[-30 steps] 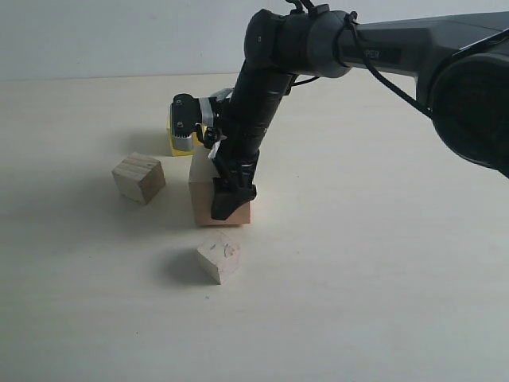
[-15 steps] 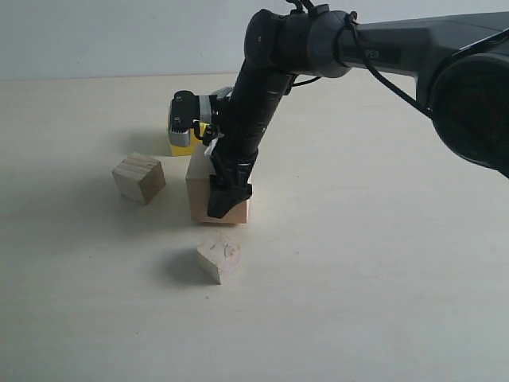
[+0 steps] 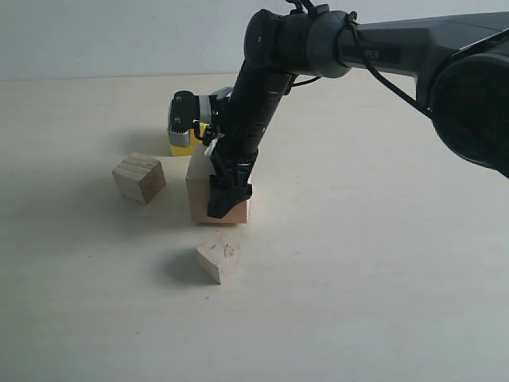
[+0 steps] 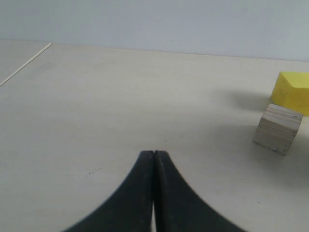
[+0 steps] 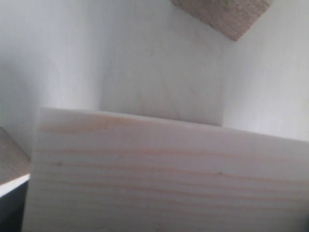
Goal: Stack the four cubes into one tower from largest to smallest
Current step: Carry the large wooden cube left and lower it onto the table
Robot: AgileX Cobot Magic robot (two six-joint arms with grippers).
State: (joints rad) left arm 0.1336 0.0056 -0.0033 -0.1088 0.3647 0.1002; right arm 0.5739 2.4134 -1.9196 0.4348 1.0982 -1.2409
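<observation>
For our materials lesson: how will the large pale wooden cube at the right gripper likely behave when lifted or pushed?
The large pale wooden cube shows grain, so it is probably stiff. Flat faces suggest sliding, not rolling. The right gripper spans it with wide jaws, so it may slip if tilted.

The right arm (image 3: 262,103) is built of matt black and dark grey links joined by rounded housings. Faint pale lettering is printed on the upper link, and a black cable (image 3: 388,79) is run along it. A silver-and-black camera block (image 3: 189,119) is mounted at the wrist. Black fingers are fitted to the right tool (image 3: 221,191). Those of the left tool (image 4: 153,157) are black, straight and tapered.
</observation>
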